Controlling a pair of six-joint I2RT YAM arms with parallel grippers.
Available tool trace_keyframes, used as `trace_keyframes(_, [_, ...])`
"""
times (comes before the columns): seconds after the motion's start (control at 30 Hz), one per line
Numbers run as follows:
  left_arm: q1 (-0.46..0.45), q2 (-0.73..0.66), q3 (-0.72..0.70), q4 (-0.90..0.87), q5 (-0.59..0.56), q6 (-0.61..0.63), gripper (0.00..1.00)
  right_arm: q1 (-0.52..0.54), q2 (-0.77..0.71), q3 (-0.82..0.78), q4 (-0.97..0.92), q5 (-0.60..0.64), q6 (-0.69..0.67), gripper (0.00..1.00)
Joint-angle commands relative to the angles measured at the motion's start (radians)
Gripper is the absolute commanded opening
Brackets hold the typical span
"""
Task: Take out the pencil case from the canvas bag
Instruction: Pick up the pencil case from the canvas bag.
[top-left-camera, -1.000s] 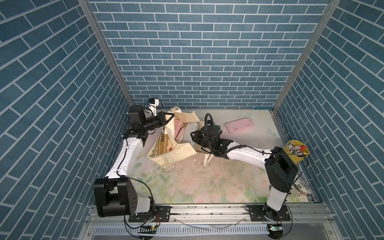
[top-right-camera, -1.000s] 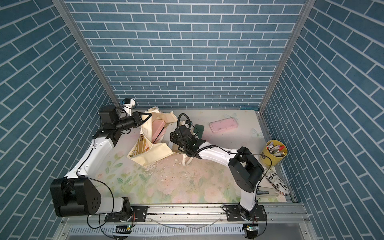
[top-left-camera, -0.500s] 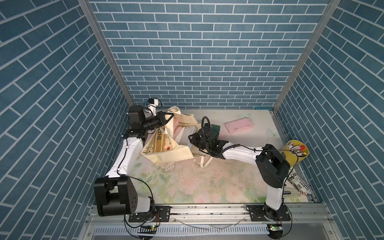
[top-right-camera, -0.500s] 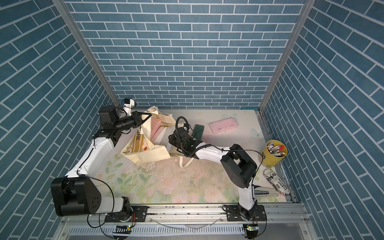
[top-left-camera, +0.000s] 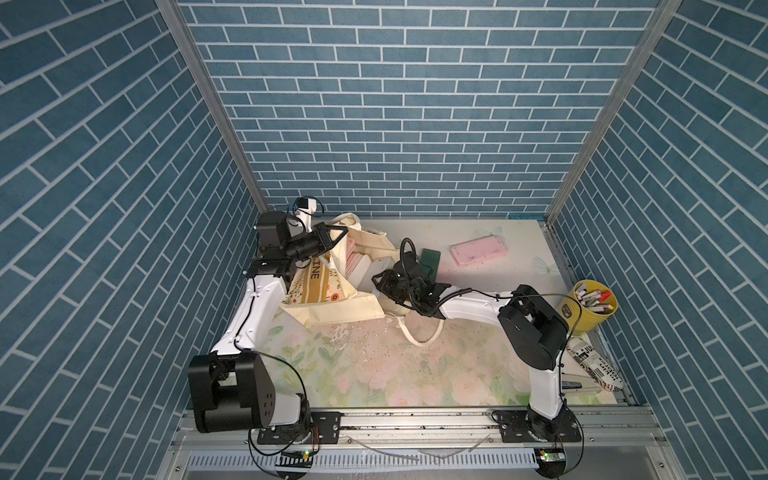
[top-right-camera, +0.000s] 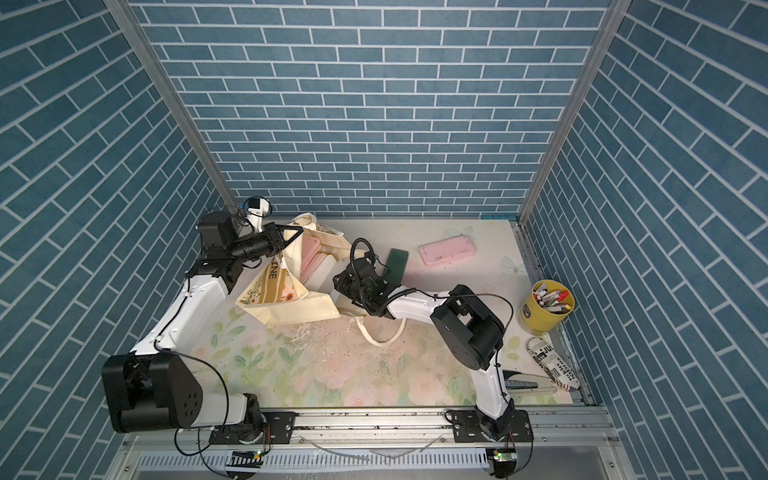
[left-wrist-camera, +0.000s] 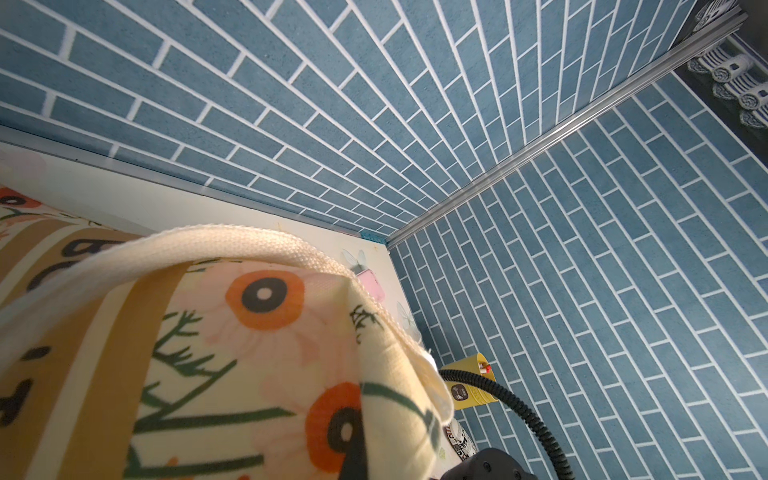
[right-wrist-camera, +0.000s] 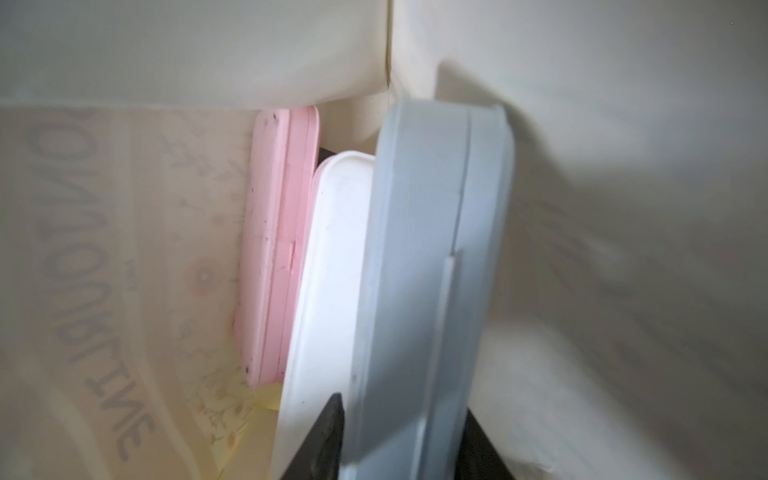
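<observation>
Deep in the canvas bag (top-left-camera: 340, 309) mouth, the right gripper (right-wrist-camera: 403, 419) has its jaws either side of the grey pencil case (right-wrist-camera: 428, 249). Squeezing or just straddling, can't tell. The left gripper (top-left-camera: 341, 231) is closed on the bag rim, holding it up and open at the bench (top-left-camera: 374, 374) far left corner. The pencil case is not out yet and stands on edge inside the bag.

Risks, my guess:
- The white case (right-wrist-camera: 328, 270) sits right against the grey one and may drag out with it.
- The jaws sit at the case's end, so it may slip or twist.
- Slack cloth may snag.

The bag holds a pink case (right-wrist-camera: 278, 249), the white and the grey, packed side by side. A yellow cup (top-left-camera: 590, 307) at the right edge holds markers. A second pink case (top-left-camera: 478, 253) lies loose near the far edge.
</observation>
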Motion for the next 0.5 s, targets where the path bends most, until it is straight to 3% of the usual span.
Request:
trace_keyframes(0.0, [-0.005,-0.012,0.015,0.119,0.06,-0.007,0.0,0.004,0.012,0.041,0.012,-0.03,0.025,0.4])
trace_keyframes(0.47, [-0.005,-0.01,0.015,0.111,0.05,0.0,0.0,-0.005,-0.051,0.008,-0.005,0.004,-0.006,0.21])
